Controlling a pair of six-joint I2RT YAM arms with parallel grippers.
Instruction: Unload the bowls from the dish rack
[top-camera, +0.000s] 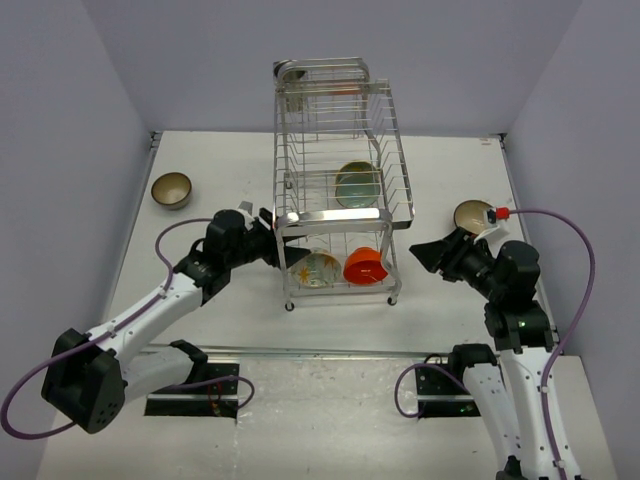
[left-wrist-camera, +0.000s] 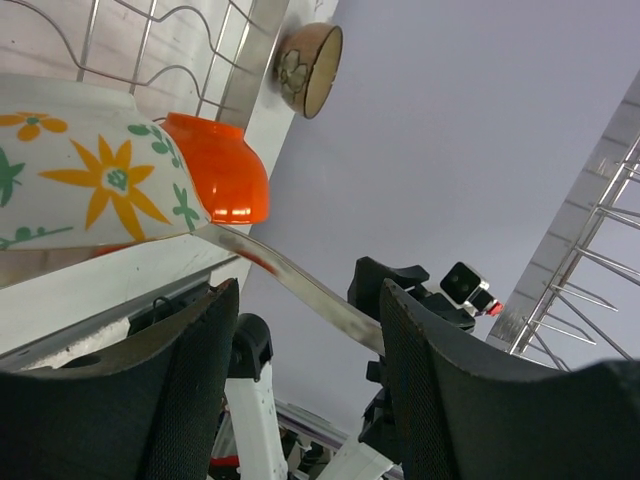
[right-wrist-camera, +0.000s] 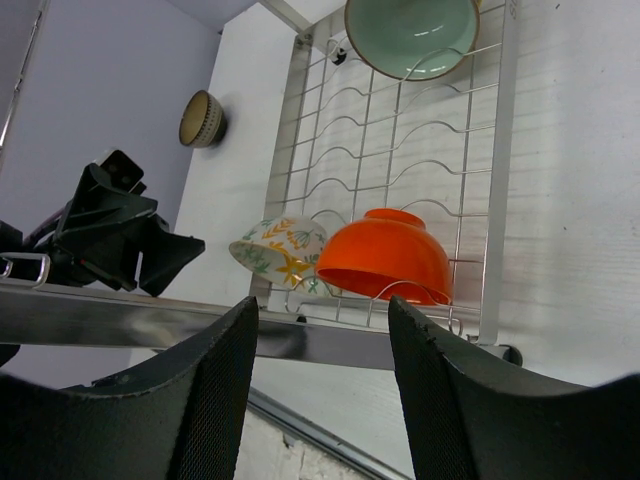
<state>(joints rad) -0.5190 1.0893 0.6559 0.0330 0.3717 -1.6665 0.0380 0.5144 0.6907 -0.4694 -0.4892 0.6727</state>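
L gripper (top-camera: 285, 256) is at the left side of the dish rack (top-camera: 330, 216), at lower tier, with its fingers (left-wrist-camera: 185, 400) spread wide. The patterned bowl (left-wrist-camera: 90, 180) lies up-left of them, not between them; only a rack bar crosses the gap. The orange bowl (left-wrist-camera: 215, 165) is just beside it. R gripper (top-camera: 425, 255) hangs right of the rack, apart from it, fingers also spread, nothing in them. The orange bowl is in front of it, behind the front bar. The green bowl (top-camera: 356, 183) lies on lower tier. On the table (top-camera: 250, 325) stand the olive bowl (top-camera: 171, 190) at far left and the brown bowl (top-camera: 473, 216) just by R gripper.

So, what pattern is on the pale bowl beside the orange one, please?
The pale bowl has orange flowers, green leaves; left wrist view.
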